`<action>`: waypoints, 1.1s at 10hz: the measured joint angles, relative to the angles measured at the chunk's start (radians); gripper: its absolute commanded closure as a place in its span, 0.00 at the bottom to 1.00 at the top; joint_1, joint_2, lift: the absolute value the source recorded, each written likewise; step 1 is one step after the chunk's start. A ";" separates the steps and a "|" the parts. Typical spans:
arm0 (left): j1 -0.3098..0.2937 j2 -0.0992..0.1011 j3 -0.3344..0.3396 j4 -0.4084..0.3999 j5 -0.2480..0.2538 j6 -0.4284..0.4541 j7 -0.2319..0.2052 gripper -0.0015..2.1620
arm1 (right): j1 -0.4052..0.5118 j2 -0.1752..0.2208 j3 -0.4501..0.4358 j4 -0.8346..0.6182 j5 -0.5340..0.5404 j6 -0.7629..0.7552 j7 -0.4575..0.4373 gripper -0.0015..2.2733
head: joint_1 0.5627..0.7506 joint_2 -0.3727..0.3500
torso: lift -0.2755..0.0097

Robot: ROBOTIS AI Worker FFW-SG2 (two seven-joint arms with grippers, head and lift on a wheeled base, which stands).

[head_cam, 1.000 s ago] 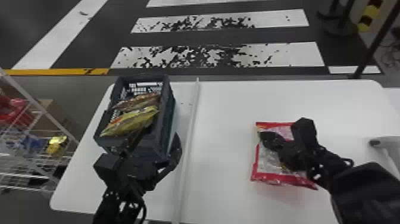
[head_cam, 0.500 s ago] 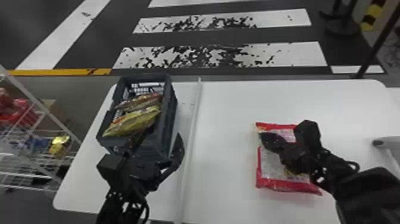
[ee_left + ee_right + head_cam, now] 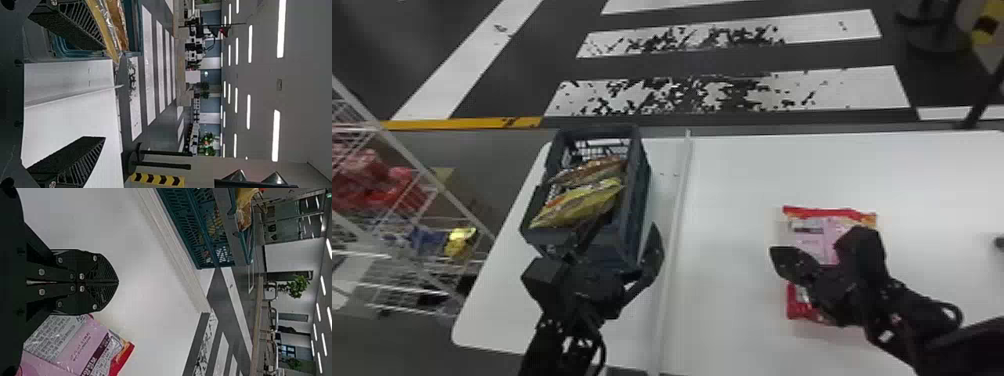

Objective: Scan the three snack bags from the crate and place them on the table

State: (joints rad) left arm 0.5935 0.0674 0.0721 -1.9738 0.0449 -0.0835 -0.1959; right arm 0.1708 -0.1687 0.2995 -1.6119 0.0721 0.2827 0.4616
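"Where are the snack bags?"

"A red-and-pink bag (image 3: 809, 230) lies flat on the white table (image 3: 732, 200), a panel of print facing up. The yellow bag (image 3: 577, 202) and the brown bag (image 3: 592, 170) are in the dark crate (image 3: 640, 190), both tilted, the brown one just behind the yellow one as the head view has it."

"And the right tool?"

"The right tool (image 3: 776, 257) is over the red-and-pink bag and hides part of it. Its two fingers are closed together, with nothing between them. Whether it touches the bag, I can't tell."

"What about the left tool?"

"The left tool (image 3: 630, 222) is at the near end of the crate, open wide and empty. One finger is over the crate, close to the yellow bag; the other is outside it, beside its right wall."

"Anything else on the table?"

"A pale strip (image 3: 678, 200) runs from the far edge towards the near one, between the crate and the red-and-pink bag."

"And past it?"

"A dark floor with worn white stripes (image 3: 727, 90) and a yellow line (image 3: 462, 123). Off to the left is a wire rack (image 3: 407, 152) with red packages (image 3: 362, 170). The right wrist view has a green plant (image 3: 297, 286) farther off."
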 measured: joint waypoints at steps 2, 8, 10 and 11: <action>0.003 0.000 0.000 0.002 0.001 -0.002 -0.002 0.03 | 0.010 0.002 0.022 0.005 0.005 -0.004 0.000 0.99 | 0.70 0.88 | 0.75; 0.008 -0.001 0.000 0.006 0.005 -0.020 -0.003 0.03 | 0.000 -0.010 -0.043 0.050 0.047 -0.001 -0.008 0.99 | 0.70 0.80 | 0.75; 0.009 0.000 0.000 0.005 0.006 -0.022 -0.003 0.03 | 0.000 -0.032 -0.080 0.054 0.049 0.002 -0.008 0.99 | 0.70 0.74 | 0.75; 0.009 0.000 0.000 0.004 0.006 -0.023 -0.003 0.03 | 0.001 -0.047 -0.100 0.055 0.049 0.004 -0.006 0.99 | 0.70 0.70 | 0.75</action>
State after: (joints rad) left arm 0.6028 0.0675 0.0721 -1.9699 0.0507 -0.1068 -0.1994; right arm 0.1719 -0.2161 0.1997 -1.5572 0.1211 0.2871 0.4552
